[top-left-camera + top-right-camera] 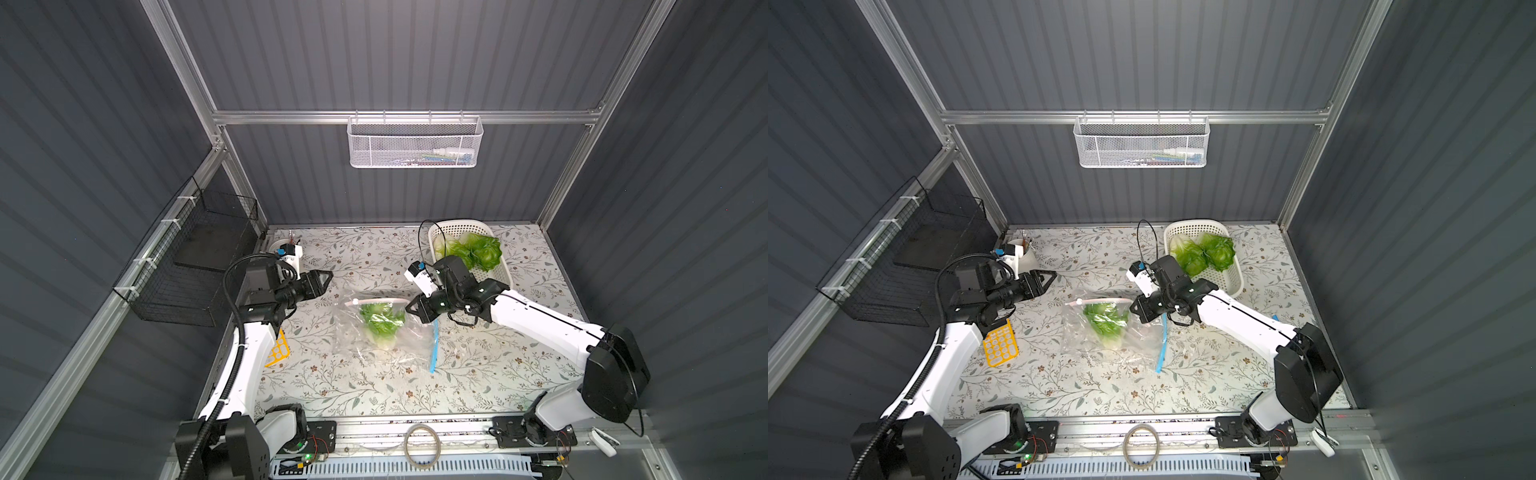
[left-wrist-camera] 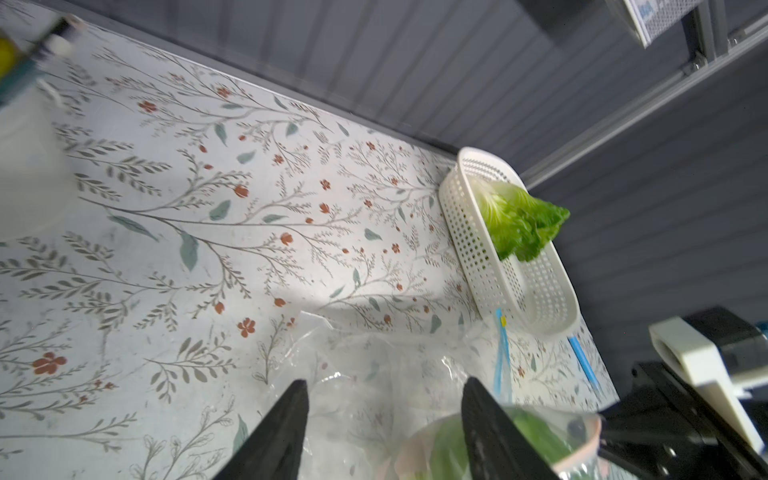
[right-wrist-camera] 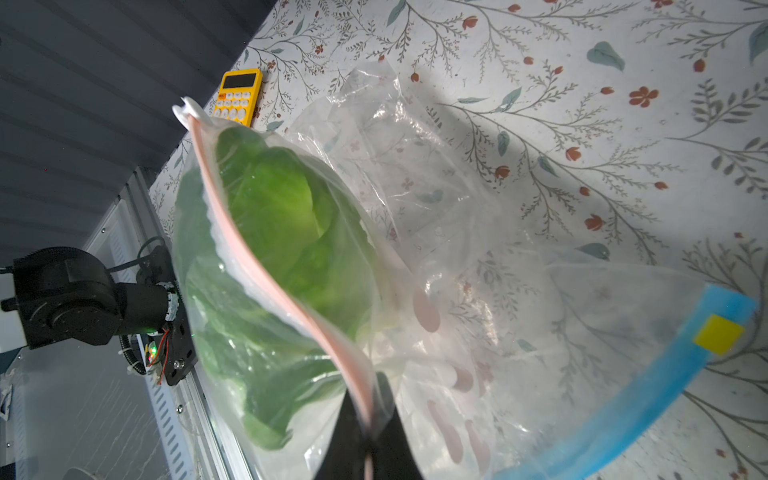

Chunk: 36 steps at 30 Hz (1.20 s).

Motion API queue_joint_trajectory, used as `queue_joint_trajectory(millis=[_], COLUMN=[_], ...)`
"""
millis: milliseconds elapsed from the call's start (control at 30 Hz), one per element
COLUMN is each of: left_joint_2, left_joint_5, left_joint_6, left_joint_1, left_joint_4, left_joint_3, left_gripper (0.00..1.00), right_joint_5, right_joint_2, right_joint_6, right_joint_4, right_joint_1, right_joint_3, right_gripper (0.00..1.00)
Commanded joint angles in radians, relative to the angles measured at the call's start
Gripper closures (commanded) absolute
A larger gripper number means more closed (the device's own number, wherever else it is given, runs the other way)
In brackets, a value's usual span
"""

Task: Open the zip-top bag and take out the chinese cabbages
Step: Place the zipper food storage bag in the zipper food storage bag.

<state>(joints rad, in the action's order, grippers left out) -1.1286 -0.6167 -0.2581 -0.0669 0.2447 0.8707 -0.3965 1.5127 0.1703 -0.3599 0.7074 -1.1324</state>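
In both top views we see two chinese cabbages (image 1: 484,249) (image 1: 1219,251) lying side by side in the white basket (image 1: 496,272) at the far right of the desk (image 1: 332,386). The left wrist view catches only one leafy head there, poking above the rim. The third cabbage (image 1: 380,322) sits inside the clear zip-top bag (image 1: 353,328) mid-desk, green tips toward the pink zip strip (image 3: 249,257).

Only the right wrist view shows us the grip: the right end effector (image 3: 365,424) is clamped on that pink strip. It also shows a yellow calculator (image 3: 237,97) face-on.

The left end effector (image 2: 386,419) has its fingers apart with nothing between them, hovering at the bag's edge. The left arm reaches in from the left side. The right arm stretches across from the near right corner.
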Motion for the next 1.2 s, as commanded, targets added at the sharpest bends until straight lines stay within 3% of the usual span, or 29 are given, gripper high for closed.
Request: queue_joint_trajectory(millis=[0, 233, 633, 867, 1167], left_joint_2=[-0.008, 0.062, 0.013, -0.027, -0.052], left_joint_5=[-0.152, -0.255, -0.188, -0.173, -0.205], left_joint_6=[0.141, 0.231, 0.29, 0.304, 0.311], left_joint_1=[0.001, 0.038, 0.089, 0.114, 0.139], left_joint_4=[0.126, 0.148, 0.218, 0.251, 0.257], left_joint_3=[0.046, -0.005, 0.007, 0.015, 0.012], left_gripper=[0.43, 0.44, 0.47, 0.39, 0.51], right_joint_5=[0.009, -0.009, -0.023, -0.023, -0.028], right_joint_2=[-0.019, -0.02, -0.029, -0.038, -0.053], right_joint_6=[-0.035, -0.045, -0.052, -0.052, -0.045], right_joint_4=[-0.008, -0.004, 0.01, 0.022, 0.034], right_joint_1=[-0.006, -0.016, -0.019, -0.02, -0.029], right_joint_3=[0.02, 0.025, 0.034, 0.049, 0.071], right_gripper=[1.0, 1.0, 1.0, 1.0, 1.0])
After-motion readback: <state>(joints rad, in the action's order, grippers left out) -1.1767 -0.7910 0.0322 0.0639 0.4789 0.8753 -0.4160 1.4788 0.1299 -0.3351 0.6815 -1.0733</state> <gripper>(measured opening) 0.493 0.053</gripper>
